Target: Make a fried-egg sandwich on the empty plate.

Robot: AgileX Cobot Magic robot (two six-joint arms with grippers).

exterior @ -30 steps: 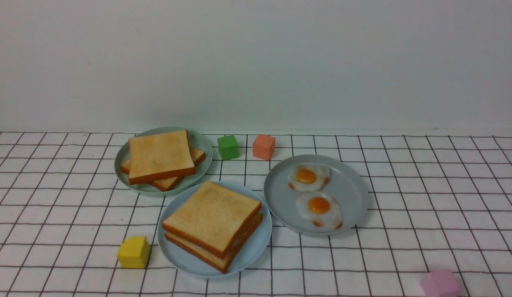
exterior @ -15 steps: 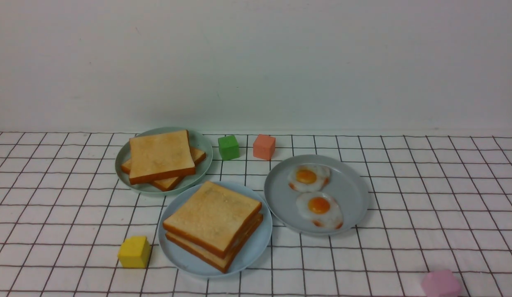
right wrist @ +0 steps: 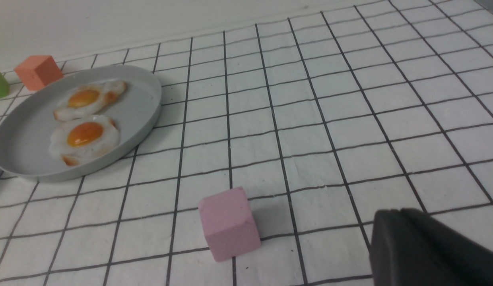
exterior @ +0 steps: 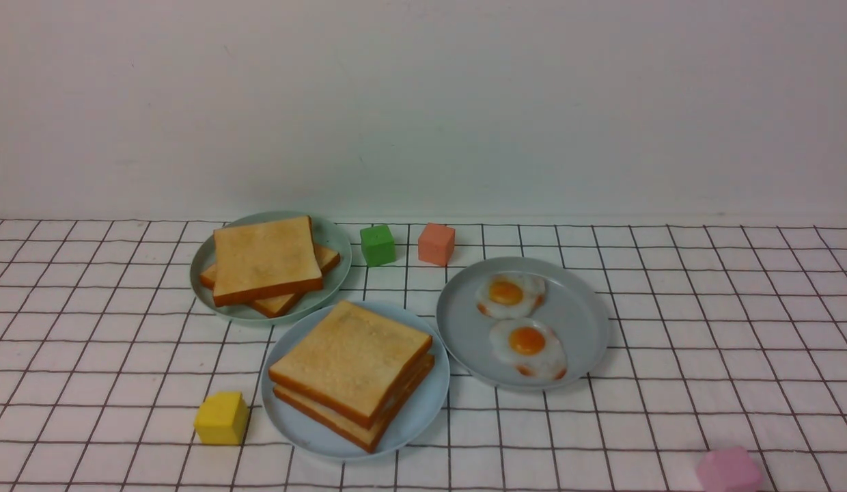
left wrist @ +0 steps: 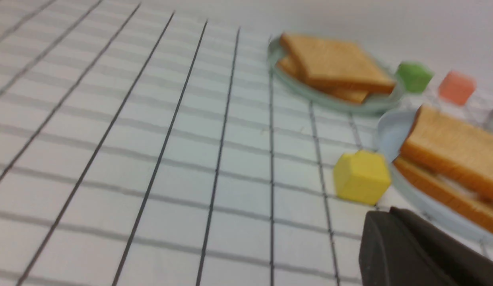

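The fried-egg sandwich (exterior: pixel 352 369) sits on the light sky-blue plate (exterior: pixel 423 410), built from two square golden-brown toast slices with darker crusts. The upper slice lies flat over the lower one, a little out of line with it, and hides most of what is between them; a narrow pale strip shows at the side of the stack, too small to make out.

Behind the blue plate and toward the left, very near it, is the pale green plate (exterior: pixel 335 287) with a plain toast pile (exterior: pixel 268 263): one slice laid askew across another. On the other side, just right of the blue plate and slightly farther back, the grey plate (exterior: pixel 580 321) carries two loose fried eggs (exterior: pixel 526 340) with orange yolks, one behind the other and close together, on bare plate otherwise.

A yellow block (exterior: pixel 220 418) stands just left of the blue plate, apart from it. A green block (exterior: pixel 378 245) and an orange block (exterior: pixel 437 244) stand near each other behind the plates, and a pink block (exterior: pixel 729 470) lies well apart at the near right. Nothing covers the top of the sandwich.

The left gripper is closed. One dark finger of the right gripper enters its wrist view, and that gripper is nearly closed.
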